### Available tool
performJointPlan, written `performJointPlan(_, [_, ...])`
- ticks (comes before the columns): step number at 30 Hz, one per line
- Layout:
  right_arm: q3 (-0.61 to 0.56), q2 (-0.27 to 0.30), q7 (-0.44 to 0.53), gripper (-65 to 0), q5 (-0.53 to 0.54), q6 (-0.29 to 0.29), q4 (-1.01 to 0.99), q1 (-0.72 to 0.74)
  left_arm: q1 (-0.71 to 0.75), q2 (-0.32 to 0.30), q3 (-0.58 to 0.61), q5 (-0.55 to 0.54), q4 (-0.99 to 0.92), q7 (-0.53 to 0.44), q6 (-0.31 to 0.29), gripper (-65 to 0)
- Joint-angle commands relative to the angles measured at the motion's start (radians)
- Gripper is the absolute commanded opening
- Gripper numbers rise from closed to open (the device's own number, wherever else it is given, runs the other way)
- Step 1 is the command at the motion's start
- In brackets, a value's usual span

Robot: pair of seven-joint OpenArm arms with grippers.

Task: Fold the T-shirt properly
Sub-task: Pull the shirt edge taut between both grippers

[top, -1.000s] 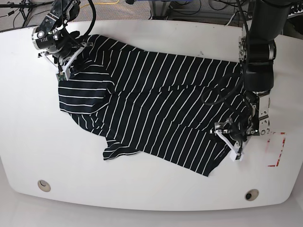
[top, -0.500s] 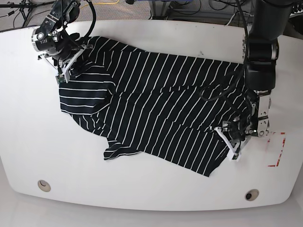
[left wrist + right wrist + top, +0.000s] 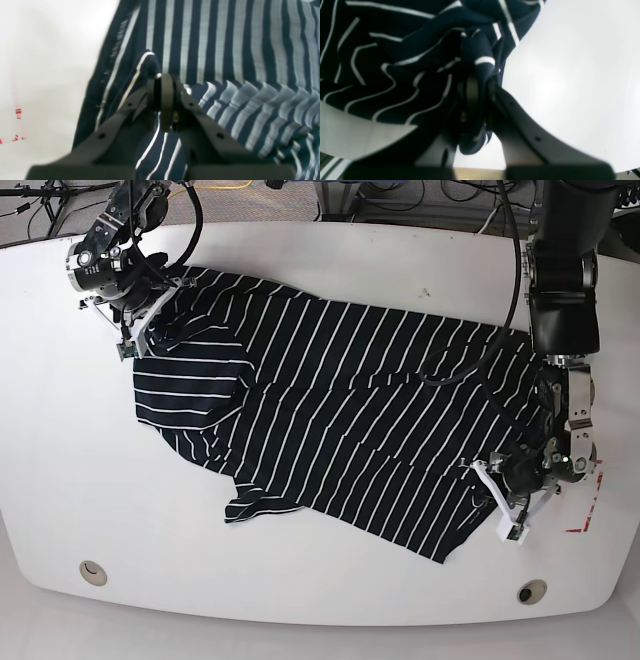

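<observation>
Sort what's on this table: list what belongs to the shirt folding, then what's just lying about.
Job:
T-shirt
left gripper, shut on its hem
right gripper, shut on its other end

Lying about:
red tape marks
two round table holes

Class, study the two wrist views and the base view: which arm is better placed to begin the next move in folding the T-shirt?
Neither clearly. The left gripper is shut on the T-shirt near its hem, and the right gripper is shut on fabric at the opposite end. Both hold, so they should probably lift together.
</observation>
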Motion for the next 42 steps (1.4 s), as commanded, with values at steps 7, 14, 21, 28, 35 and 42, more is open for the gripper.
performJointPlan(7, [0.002,-0.002,0.012,-63.1,0.007,-0.001,0.016,0.007,0.042,-0.022,-0.127,0.002,0.223,0.122,-0.010,-64.4])
performJointPlan(14, [0.002,-0.002,0.012,-63.1,0.006,-0.001,0.016,0.007,0.112,-0.023,-0.250,0.002,0.441,0.291,-0.109,-64.4])
performJointPlan(21, [0.002,-0.002,0.012,-63.1,0.006,-0.001,0.016,0.007,0.191,-0.023,-0.348,0.002,0.633,0.444,-0.191,-64.4])
performJointPlan(28, [0.002,-0.002,0.012,-63.1,0.011,-0.001,0.016,0.007,0.317,-0.048,-0.434,0.001,0.747,0.482,-0.269,-64.4])
performJointPlan(35, [0.000,0.000,0.012,-63.3,0.011,-0.001,0.016,0.007,0.431,-0.083,-0.494,0.001,0.748,0.482,-0.323,-64.4])
performJointPlan(42, [0.000,0.003,0.012,-63.3,0.011,-0.001,0.022,0.008,0.555,-0.089,-0.571,0.002,0.747,0.482,-0.323,-64.4])
